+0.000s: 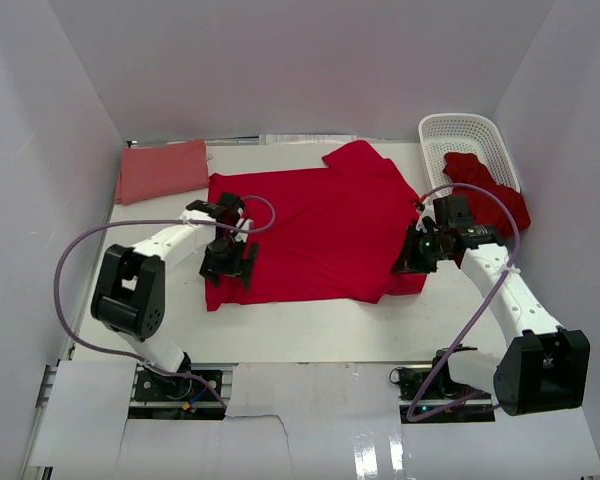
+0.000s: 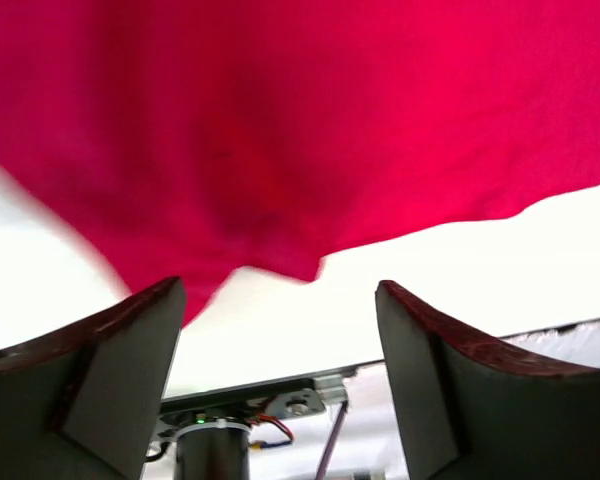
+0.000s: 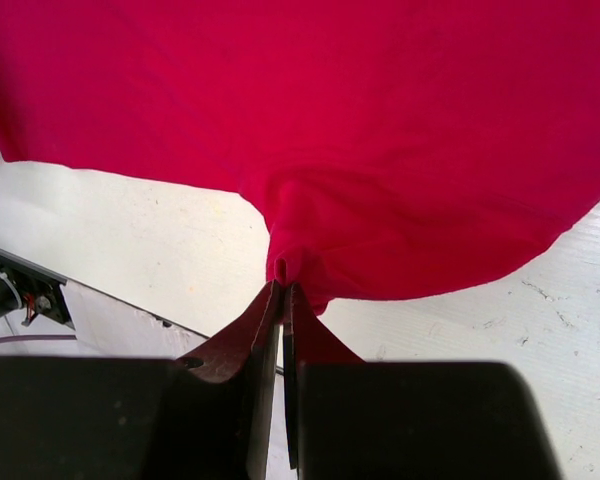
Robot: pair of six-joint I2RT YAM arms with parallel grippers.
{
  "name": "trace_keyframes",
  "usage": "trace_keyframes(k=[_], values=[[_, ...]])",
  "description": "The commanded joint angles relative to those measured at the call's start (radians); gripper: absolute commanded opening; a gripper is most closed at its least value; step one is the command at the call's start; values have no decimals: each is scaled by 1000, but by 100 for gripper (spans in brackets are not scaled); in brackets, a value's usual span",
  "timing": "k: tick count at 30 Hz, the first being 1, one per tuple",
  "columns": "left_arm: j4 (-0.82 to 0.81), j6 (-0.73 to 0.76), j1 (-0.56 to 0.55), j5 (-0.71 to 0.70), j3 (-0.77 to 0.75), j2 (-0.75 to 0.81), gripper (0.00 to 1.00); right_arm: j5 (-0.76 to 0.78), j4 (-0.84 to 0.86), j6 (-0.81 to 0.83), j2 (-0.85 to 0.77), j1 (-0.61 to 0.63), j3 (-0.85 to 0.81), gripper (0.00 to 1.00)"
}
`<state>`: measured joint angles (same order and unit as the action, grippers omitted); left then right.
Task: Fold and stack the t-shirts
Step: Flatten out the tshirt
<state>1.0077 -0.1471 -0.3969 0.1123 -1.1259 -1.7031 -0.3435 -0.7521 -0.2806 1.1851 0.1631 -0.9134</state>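
A crimson t-shirt (image 1: 315, 230) lies spread flat in the middle of the table. My left gripper (image 1: 228, 262) hovers over its near left part with jaws wide open and empty; in the left wrist view the shirt (image 2: 310, 130) hangs just beyond the fingers (image 2: 130, 360). My right gripper (image 1: 412, 258) is shut on the shirt's near right edge; the right wrist view shows a pinch of red cloth (image 3: 290, 262) between the closed fingers. A folded salmon-pink shirt (image 1: 162, 170) lies at the far left. Another crimson shirt (image 1: 488, 190) spills from the basket.
A white lattice basket (image 1: 467, 137) stands at the far right corner against the wall. White walls close in the table on three sides. The arm bases and purple cables sit along the near edge (image 1: 310, 375).
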Motion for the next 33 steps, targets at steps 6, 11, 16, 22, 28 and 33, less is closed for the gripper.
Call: trace_keyframes(k=[6,11,16,22,28,33], values=[[3,-42,63,-174,-28,168,95,-5,22,-12,5,41,-48,8],[-3,-32,63,-140,-23,155,61,12,14,-19,1,49,-62,8],[-17,-43,63,-252,-8,171,55,11,7,-20,4,52,-76,8],[-47,64,61,-211,9,213,97,12,-12,-8,19,56,-113,8],[-15,236,58,-308,34,215,91,1,-32,12,37,67,-137,8],[-34,245,67,-277,74,207,90,-9,-55,38,56,84,-151,8]])
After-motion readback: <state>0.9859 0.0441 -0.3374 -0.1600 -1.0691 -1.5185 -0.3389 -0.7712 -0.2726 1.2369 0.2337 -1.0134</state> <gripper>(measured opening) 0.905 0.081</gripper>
